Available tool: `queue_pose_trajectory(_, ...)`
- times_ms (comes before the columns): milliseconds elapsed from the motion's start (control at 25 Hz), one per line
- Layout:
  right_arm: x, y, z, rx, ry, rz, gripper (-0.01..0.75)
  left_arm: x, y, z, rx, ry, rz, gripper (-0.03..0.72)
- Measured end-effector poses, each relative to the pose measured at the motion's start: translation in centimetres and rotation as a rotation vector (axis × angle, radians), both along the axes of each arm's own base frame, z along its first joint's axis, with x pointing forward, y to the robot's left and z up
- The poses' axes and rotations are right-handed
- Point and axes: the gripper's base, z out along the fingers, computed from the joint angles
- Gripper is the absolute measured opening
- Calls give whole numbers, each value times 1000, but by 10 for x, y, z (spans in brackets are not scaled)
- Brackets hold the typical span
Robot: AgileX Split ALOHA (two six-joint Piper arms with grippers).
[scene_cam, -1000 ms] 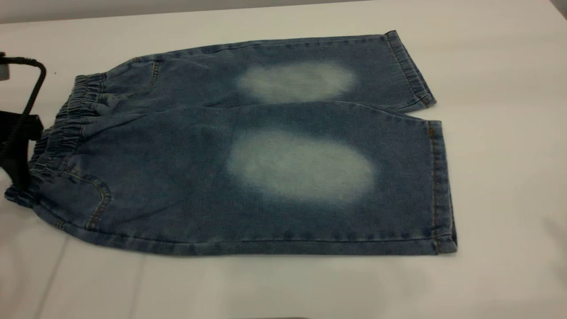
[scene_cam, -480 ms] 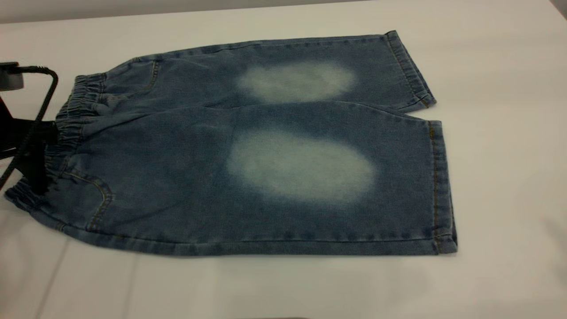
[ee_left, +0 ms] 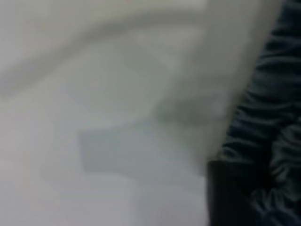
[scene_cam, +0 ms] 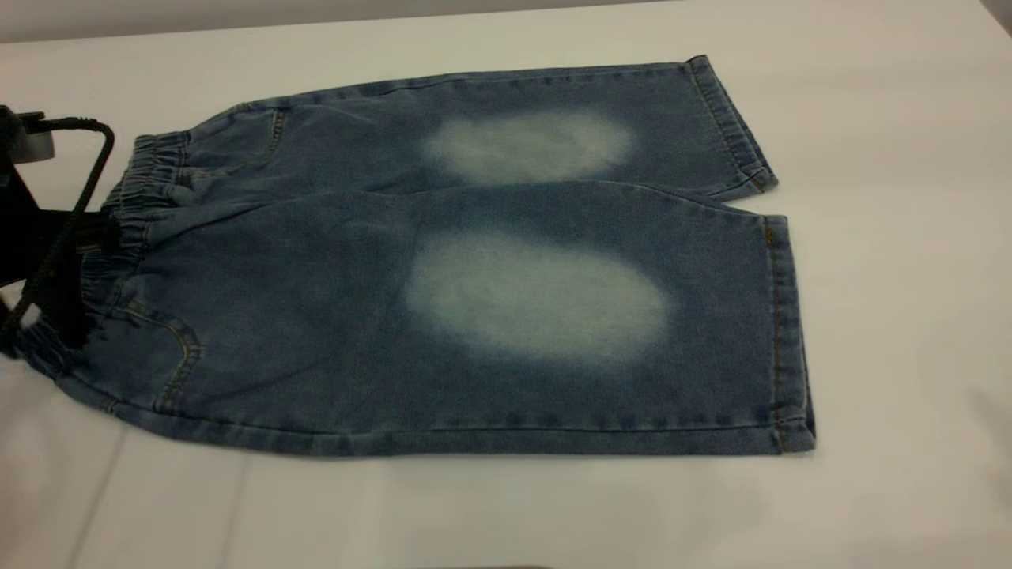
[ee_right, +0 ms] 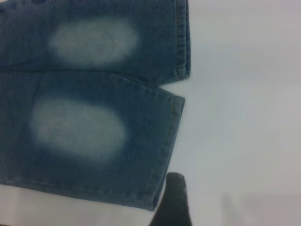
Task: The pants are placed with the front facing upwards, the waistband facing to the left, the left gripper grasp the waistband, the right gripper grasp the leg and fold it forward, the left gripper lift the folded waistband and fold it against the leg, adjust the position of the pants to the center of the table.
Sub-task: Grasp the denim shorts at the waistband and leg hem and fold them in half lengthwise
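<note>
The pants [scene_cam: 474,261] lie flat on the white table [scene_cam: 893,237], blue denim with two pale oval patches, legs pointing right. The gathered waistband [scene_cam: 138,190] is at the left end. My left gripper [scene_cam: 59,280] sits over the waistband's near part, with its black bracket and braided cable [scene_cam: 91,170] overlapping the ruffles. The left wrist view shows the dark ruffled waistband [ee_left: 273,117] right beside the gripper [ee_left: 230,197]. My right gripper [ee_right: 173,200] hovers over bare table just off the near leg's cuff corner [ee_right: 162,183]. It does not show in the exterior view.
Bare white tabletop [scene_cam: 506,514] surrounds the pants on the near side and to the right. The far leg's cuff [scene_cam: 731,126] lies near the table's back right. The table's far edge [scene_cam: 237,24] runs along the back.
My left gripper has moved right, from beside the waistband's edge to on top of its ruffles. The waistband's near corner has shifted slightly. The pants' legs have not moved.
</note>
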Motion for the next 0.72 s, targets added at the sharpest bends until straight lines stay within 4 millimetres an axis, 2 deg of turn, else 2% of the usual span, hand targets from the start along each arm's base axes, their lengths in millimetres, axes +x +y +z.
queue_pose_trajectory(80,0,0,0,0,0,0,549,1,-2,0,-10,-9,13,139)
queue_pose_trajectory(160,0,0,0,2,0,-1,549,1,-3,0,-12,-11,13,72)
queue_pose_trajectory(480,6,5,-1,49,-2,37,549,7,-2,12,-6,-10,-21,60)
queue_pose_trajectory(720,42,10,-27,111,116,96,549,17,0,43,9,-81,-54,60)
